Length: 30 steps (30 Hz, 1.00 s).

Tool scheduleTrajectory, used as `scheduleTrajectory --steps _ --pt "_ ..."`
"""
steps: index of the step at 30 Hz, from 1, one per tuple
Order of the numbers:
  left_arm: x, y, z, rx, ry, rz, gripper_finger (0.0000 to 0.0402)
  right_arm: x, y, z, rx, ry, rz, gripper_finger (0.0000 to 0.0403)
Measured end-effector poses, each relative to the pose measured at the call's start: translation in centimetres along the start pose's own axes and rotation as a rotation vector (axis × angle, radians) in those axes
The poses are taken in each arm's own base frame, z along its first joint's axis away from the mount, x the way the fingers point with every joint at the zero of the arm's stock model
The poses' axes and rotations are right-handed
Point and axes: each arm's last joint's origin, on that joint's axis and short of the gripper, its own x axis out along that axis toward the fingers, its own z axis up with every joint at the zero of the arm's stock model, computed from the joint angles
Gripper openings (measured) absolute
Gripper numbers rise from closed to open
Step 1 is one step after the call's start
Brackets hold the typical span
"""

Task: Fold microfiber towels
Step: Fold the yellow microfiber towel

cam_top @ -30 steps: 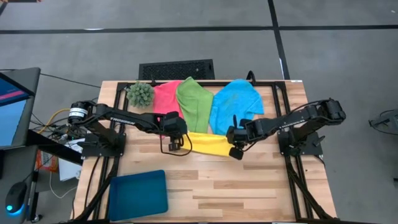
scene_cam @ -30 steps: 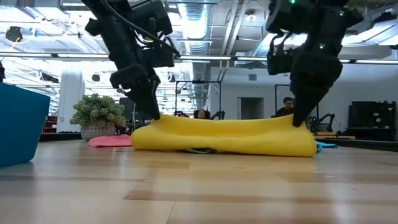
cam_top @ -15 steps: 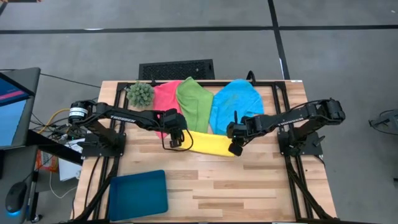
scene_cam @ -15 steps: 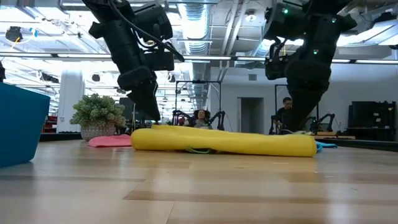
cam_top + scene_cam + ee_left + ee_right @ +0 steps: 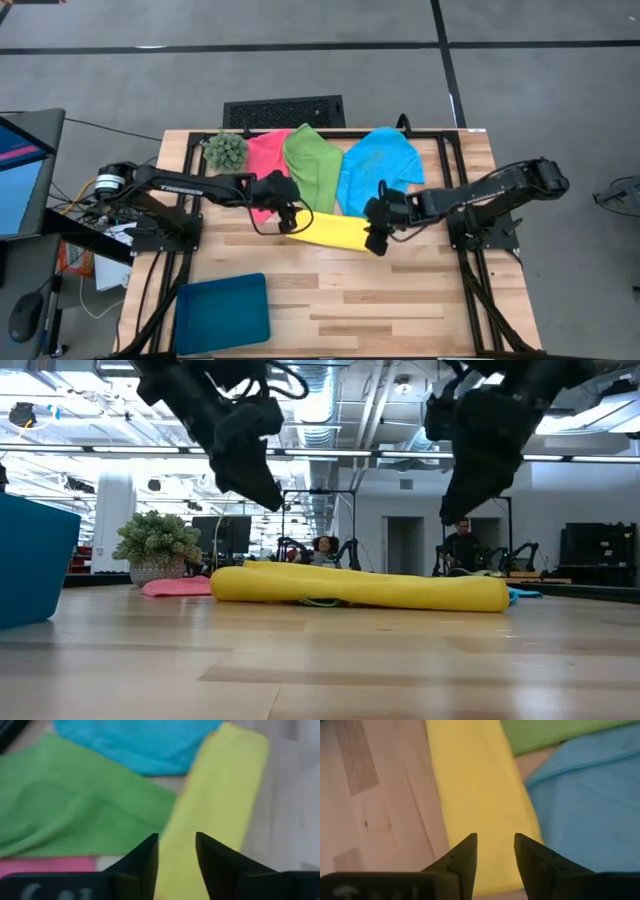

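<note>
where both pinched it a second ago, yellow towel (image 5: 335,231) now flat, left claw (image 5: 288,217) and right claw (image 5: 374,236) parted, lifted

A: Yellow towel (image 5: 335,232)?
B: Folded into a long narrow strip, flat on worktop, mid-table.
A: Others?
B: Pink (image 5: 263,158), green (image 5: 310,165), blue (image 5: 375,168): spread limp, side by side behind it.
</note>
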Motion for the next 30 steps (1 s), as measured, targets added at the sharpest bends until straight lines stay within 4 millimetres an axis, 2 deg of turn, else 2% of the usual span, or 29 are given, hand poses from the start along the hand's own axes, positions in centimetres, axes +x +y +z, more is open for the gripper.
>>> scheduleTrajectory --steps 4,8,15,20,25,30 --pt "1.4 -1.5 -0.7 0.04 -0.016 -0.022 0.0062 2.0 1.2 -1.5 0.024 0.02 -0.002 0.0135" --pt "3.4 -2.2 -2.2 0.065 0.056 -0.013 0.0011 4.1 1.9 -3.5 0.052 0.088 -0.026 0.0121" --pt "6.2 -2.3 -4.3 0.073 0.178 0.022 0.0013 5.8 2.7 -5.0 0.081 0.151 -0.057 0.0119" --pt "7.1 -2.3 -5.1 0.04 0.222 0.029 0.001 5.4 3.1 -5.2 0.096 0.145 -0.041 0.0121" --pt "6.9 -2.2 -5.3 0.002 0.249 0.025 0.0008 3.2 3.4 -4.5 0.099 0.075 0.013 0.0121" --pt "5.6 -2.3 -4.0 -0.045 0.191 0.013 0.0008 0.9 4.0 -4.1 0.066 -0.029 0.05 0.0123"
